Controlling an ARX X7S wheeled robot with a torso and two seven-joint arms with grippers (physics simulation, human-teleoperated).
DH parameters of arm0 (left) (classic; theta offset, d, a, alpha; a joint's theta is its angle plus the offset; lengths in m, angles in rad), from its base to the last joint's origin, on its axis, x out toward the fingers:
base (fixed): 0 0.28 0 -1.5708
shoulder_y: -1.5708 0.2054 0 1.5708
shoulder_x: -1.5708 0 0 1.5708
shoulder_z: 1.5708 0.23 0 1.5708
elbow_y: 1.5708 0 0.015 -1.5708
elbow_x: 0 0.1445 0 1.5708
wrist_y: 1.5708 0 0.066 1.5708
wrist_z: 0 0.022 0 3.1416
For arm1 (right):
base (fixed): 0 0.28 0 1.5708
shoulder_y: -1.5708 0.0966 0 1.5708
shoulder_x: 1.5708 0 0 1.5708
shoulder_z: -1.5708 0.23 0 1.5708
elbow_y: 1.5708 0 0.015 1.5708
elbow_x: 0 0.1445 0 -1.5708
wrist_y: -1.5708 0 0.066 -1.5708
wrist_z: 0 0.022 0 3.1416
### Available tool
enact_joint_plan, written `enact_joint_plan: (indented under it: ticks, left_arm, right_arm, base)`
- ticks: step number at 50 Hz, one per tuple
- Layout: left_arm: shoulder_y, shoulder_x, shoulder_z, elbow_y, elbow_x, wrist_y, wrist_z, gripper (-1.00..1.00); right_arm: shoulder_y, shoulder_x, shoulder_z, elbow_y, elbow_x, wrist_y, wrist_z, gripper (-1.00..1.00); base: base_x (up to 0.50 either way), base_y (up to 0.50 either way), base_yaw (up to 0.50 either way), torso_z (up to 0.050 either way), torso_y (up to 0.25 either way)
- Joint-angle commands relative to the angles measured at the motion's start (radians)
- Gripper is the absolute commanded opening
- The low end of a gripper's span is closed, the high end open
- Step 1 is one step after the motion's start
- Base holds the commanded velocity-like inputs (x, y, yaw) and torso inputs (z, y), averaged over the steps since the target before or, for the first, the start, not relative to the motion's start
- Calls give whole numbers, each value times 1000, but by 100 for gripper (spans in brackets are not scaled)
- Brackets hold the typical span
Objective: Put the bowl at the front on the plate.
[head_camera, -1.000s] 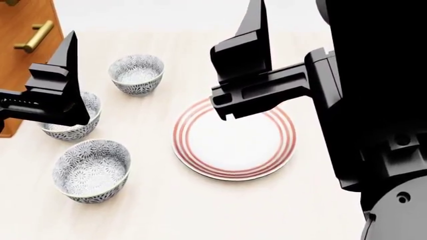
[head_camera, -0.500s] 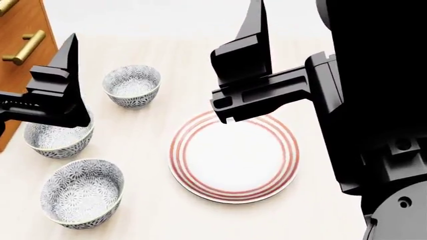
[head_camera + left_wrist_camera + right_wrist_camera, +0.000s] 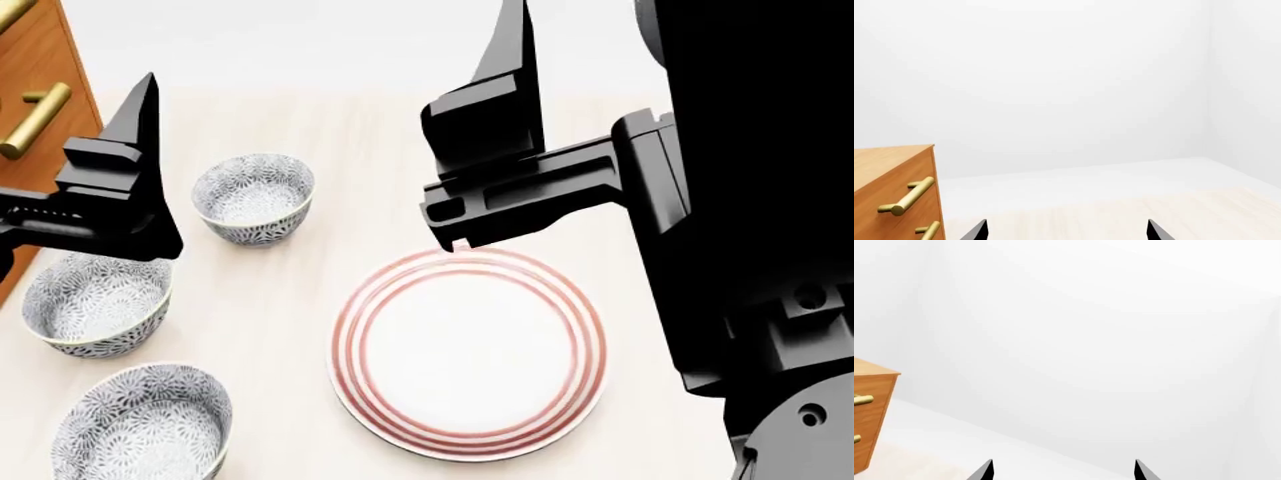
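From the head camera we look down on a pale wooden table [image 3: 307, 110] holding three small patterned bowls on our left and one wide plate [image 3: 469, 351] near the middle. The plate is white with three thin red rings near its rim, and nothing lies on it. The bowl [image 3: 140, 431] nearest to us sits at the lower left, upright on the table, partly cut off by the frame edge, and well apart from the plate. A second bowl [image 3: 98, 301] stands just behind it, and a third bowl [image 3: 254, 197] stands farther back and a little to the right. Our left gripper [image 3: 134, 105] hangs in the air above the second bowl, touching nothing. Our right gripper [image 3: 511, 40] hangs above the far rim of the plate, also holding nothing. In each wrist view we see two dark fingertips with a wide gap between them, so both claws are spread: left fingertips [image 3: 976, 231], right fingertips [image 3: 984, 471]. A wooden drawer cabinet [image 3: 34, 60] with brass handles stands at the far left edge of the table, and it also shows in the left wrist view.
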Motion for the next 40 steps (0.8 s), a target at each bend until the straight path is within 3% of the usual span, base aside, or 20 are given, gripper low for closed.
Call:
enact_joint_plan:
  ticks: [1, 40]
  left_arm:
    - [9, -10, 4, 0, -4, 13, -1, 100]
    - [15, -30, 30, -8, -7, 47, -9, 100]
  right_arm:
    - [1, 3, -8, -1, 1, -10, 0, 100]
    - [8, 19, -27, -8, -18, -35, -9, 100]
  base:
    - [168, 0, 0, 0, 0]
    - [167, 0, 0, 0, 0]
